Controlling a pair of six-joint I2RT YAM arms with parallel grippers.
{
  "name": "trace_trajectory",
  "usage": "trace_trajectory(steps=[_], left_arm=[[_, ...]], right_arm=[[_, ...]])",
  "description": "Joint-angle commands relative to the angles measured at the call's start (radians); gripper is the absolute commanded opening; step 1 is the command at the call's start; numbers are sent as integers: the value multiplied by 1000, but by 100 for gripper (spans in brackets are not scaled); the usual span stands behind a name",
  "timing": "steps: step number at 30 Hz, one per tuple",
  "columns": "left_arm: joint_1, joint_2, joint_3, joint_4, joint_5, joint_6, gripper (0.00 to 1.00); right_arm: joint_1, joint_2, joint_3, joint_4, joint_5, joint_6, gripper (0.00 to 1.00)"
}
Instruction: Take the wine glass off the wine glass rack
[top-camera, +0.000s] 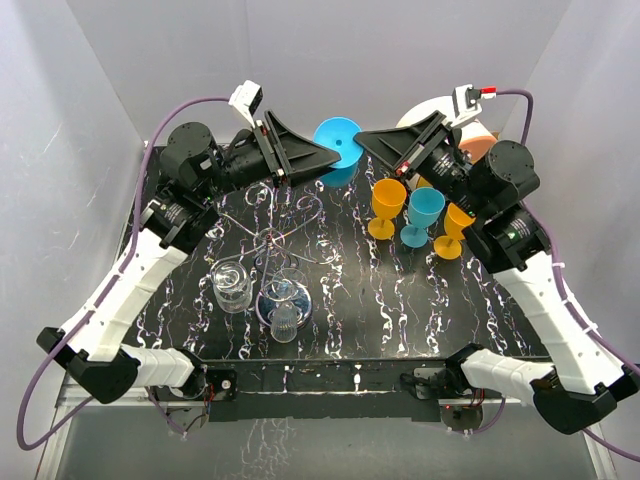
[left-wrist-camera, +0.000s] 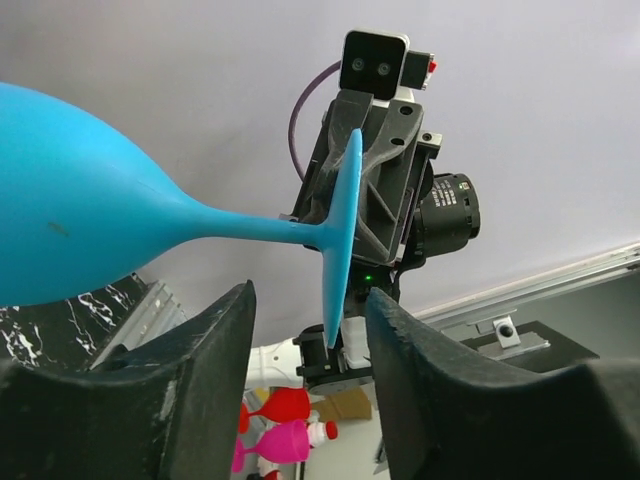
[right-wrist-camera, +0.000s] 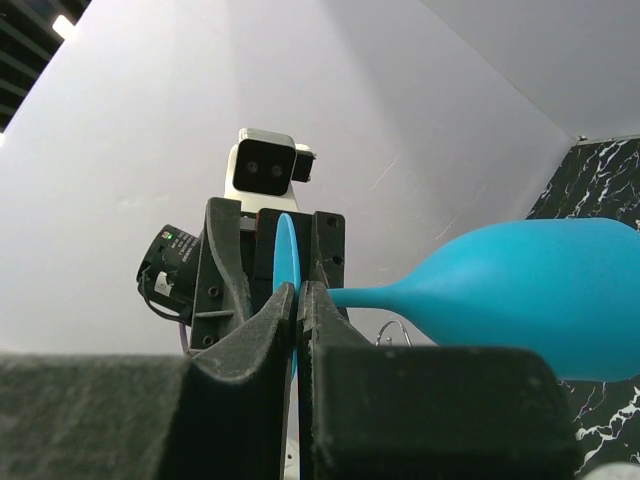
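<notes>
Blue plastic wine glass (top-camera: 337, 138) aloft between my raised arms.
Right claw (right-wrist-camera: 298, 290) clenched on its foot; left claw (left-wrist-camera: 308, 295), facing it, stands open around the foot.

The wine glass rack (top-camera: 280, 225) is standing on the table's (top-camera: 400, 320) left half, three goblets (top-camera: 420, 215) right of it, the wine glass (top-camera: 338, 150) hanging over the far edge.

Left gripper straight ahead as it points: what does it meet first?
The foot of the blue wine glass, between its open fingers; just beyond, probably, the right gripper clamped on it.
</notes>
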Motion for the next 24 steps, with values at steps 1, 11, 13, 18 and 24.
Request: trace_trajectory(steps=[1,11,13,18,24], left_arm=[[-10,-37,1,56,-41,18,43],[-25,-7,9,94,-59,-3,31],[-36,1,10,102,-62,-3,25],[-68,12,6,120,-71,-6,5],[-81,-15,-35,159,-89,-23,0]], right_arm=[[-4,-43,2,50,5,-11,0],[-4,-76,-28,27,10,-14,0],[-4,-83,-35,21,10,-17,0],[-4,-99,-44,-4,18,-43,0],[-4,-145,-24,-107,69,-131,41]])
